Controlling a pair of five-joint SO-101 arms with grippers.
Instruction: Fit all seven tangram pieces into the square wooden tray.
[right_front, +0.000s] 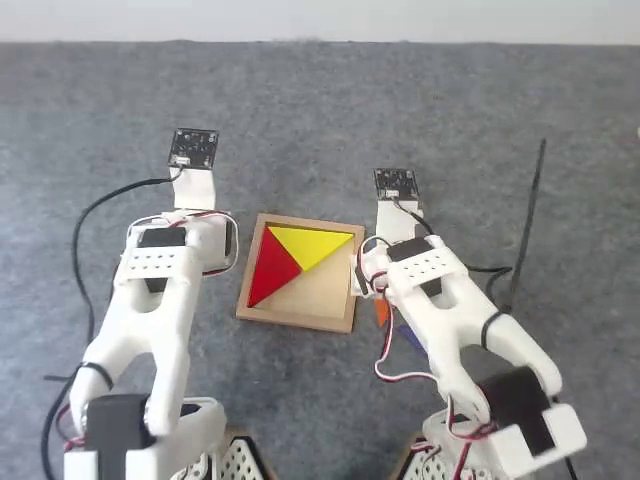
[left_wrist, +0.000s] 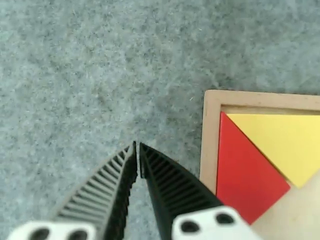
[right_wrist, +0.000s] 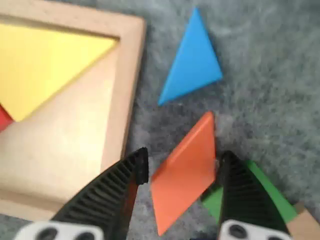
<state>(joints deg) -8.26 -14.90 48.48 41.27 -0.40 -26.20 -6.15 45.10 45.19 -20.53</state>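
Right wrist view: claw straddles orange piece

Right gripper (right_wrist: 182, 162) has its jaws apart, one each side of the orange piece (right_wrist: 185, 175), prob. lined up for a pick. Green piece (right_wrist: 265, 197) is just beside it and the blue triangle (right_wrist: 192, 62) is near, all on carpet outside the tray (right_wrist: 127, 100). Yellow triangle (right_wrist: 45, 60) & red triangle (left_wrist: 245, 170) are seated in the tray w/ room left. Left gripper (left_wrist: 136, 147) is closed, empty, beside the tray.

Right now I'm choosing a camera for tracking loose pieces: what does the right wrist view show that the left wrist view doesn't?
The right wrist view adds a blue triangle, a green piece and the right gripper, fingers open, straddling an orange parallelogram. The left wrist view adds the left gripper, fingers shut, over bare carpet. Shared: the wooden tray holding the yellow triangle and red triangle.
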